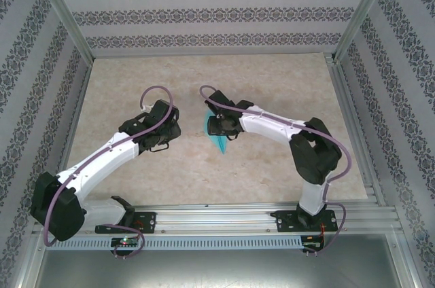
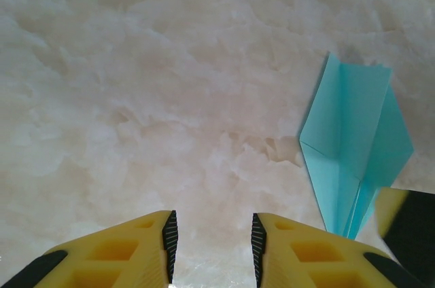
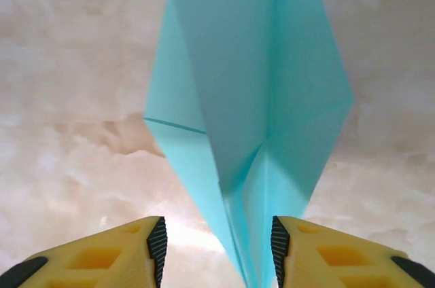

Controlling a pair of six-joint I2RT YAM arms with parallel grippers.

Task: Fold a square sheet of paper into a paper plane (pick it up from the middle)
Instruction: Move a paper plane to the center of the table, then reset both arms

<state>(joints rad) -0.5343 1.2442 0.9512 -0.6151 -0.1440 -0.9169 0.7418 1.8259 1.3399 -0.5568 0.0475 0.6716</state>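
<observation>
Overhead, the plane (image 1: 219,142) shows near the middle of the marbled surface (image 1: 272,77), tucked under the wrist end of the right arm (image 1: 272,125) and poking out toward the near edge. The wrist end of the left arm (image 1: 102,159) sits a little to its left, apart from it.

The left fingers (image 2: 167,240) are spread with nothing between them, bare surface beneath. From that wrist the plane is off to the right: a turquoise dart with a centre crease, its narrow end running toward a yellow-and-black piece of the other arm at the lower right corner.

The right fingers (image 3: 277,247) stand apart too, not clamped. The plane's narrow end runs down between the 2 of them, close beside the right-hand one; whether it touches cannot be told. Its folded wings widen out ahead.
</observation>
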